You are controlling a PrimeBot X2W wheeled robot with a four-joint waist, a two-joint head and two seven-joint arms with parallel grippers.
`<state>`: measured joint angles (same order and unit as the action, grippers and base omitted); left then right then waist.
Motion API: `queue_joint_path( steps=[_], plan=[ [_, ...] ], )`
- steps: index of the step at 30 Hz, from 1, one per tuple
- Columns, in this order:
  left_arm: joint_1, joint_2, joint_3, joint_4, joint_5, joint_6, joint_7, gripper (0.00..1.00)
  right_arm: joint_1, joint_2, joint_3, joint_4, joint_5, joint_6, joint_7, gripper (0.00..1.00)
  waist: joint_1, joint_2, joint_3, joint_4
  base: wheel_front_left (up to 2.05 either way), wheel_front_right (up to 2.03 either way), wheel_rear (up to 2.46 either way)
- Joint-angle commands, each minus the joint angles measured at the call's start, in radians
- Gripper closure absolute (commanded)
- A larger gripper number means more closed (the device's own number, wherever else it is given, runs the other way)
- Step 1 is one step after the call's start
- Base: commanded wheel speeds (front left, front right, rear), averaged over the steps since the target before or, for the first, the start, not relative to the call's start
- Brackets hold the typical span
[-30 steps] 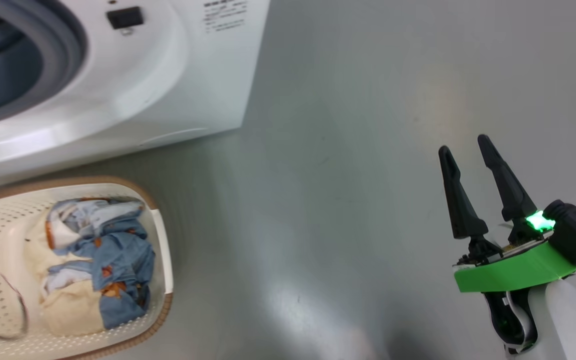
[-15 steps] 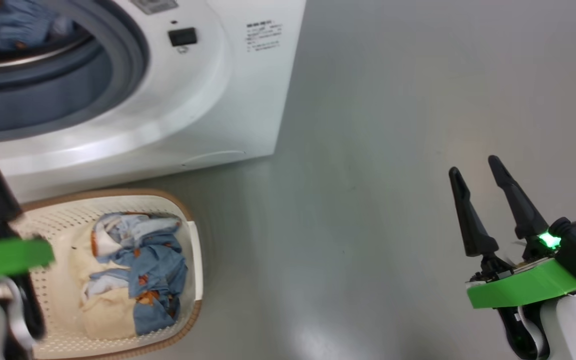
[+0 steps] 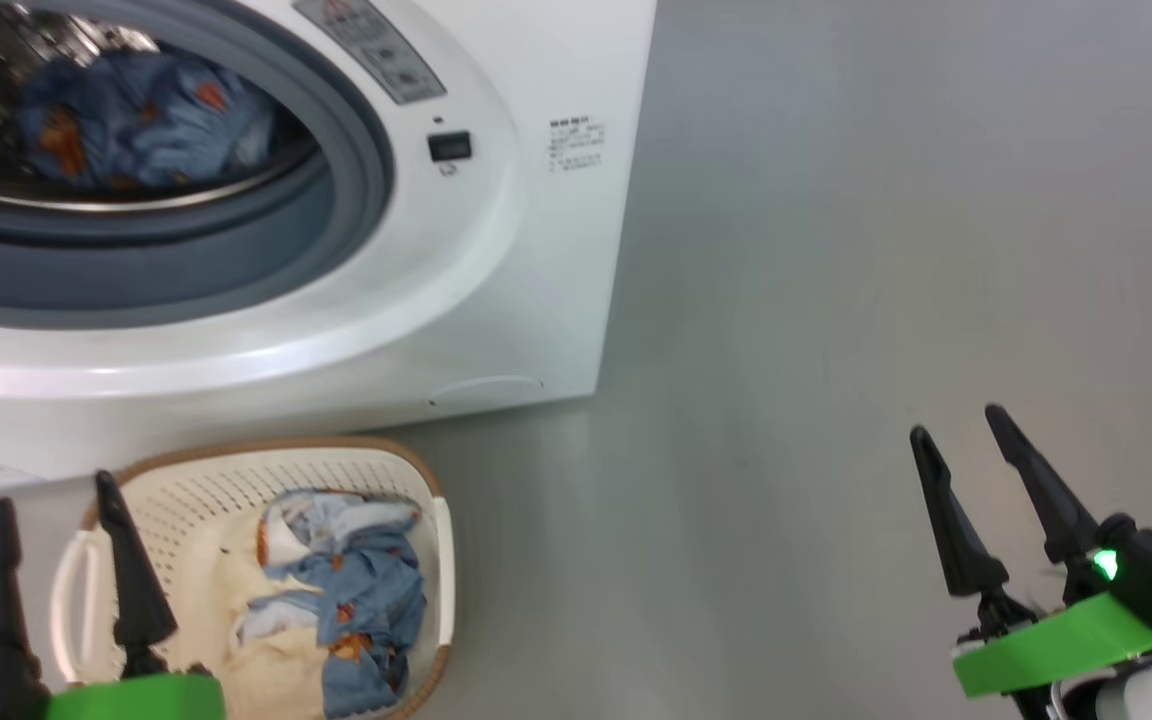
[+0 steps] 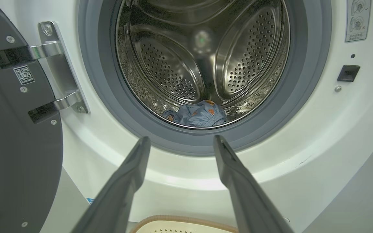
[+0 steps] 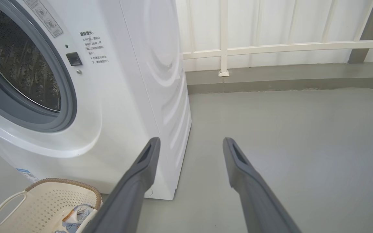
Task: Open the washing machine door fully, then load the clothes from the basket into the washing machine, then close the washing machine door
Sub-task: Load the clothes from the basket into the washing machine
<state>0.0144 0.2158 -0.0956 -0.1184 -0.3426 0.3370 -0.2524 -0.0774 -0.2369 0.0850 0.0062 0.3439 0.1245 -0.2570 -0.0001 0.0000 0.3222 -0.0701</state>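
The crumpled light blue printed clothes (image 3: 351,600) lie in the cream perforated plastic basket (image 3: 196,490), just right of the left claw (image 3: 53,500). That claw stands wide and empty. The right claw (image 3: 958,425), well apart from them, is wide and empty too. The fabric looks soft, light and floppy, so pinch a raised fold atop the heap. One garment (image 3: 136,120) lies in the big white washing machine (image 3: 536,250), ahead of the left claw.
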Motion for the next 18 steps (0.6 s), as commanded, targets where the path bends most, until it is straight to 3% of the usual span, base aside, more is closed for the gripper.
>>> queue_joint_path(
  steps=[1, 14, 18],
  plan=[
    [0.001, 0.01, 0.039, -0.04, 0.015, -0.01, -0.009, 0.0, 0.022, -0.019, 0.018, -0.019, -0.013, 0.006, -0.005, 0.0, 0.0002, 0.0, -0.056, 0.028, 0.0, 0.0, 0.0],
    [0.123, -0.028, -0.001, 0.012, 0.069, -0.121, -0.009, 0.0, 0.121, -0.018, 0.034, -0.002, -0.032, 0.006, -0.005, 0.0, 0.0002, 0.0, -0.187, 0.042, 0.0, 0.0, 0.0],
    [0.154, -0.035, 0.004, 0.024, 0.07, -0.138, -0.009, 0.0, 0.137, -0.017, 0.045, -0.001, -0.039, 0.006, -0.005, 0.0, 0.0002, 0.0, -0.221, 0.031, 0.0, 0.0, 0.0]
  ],
)
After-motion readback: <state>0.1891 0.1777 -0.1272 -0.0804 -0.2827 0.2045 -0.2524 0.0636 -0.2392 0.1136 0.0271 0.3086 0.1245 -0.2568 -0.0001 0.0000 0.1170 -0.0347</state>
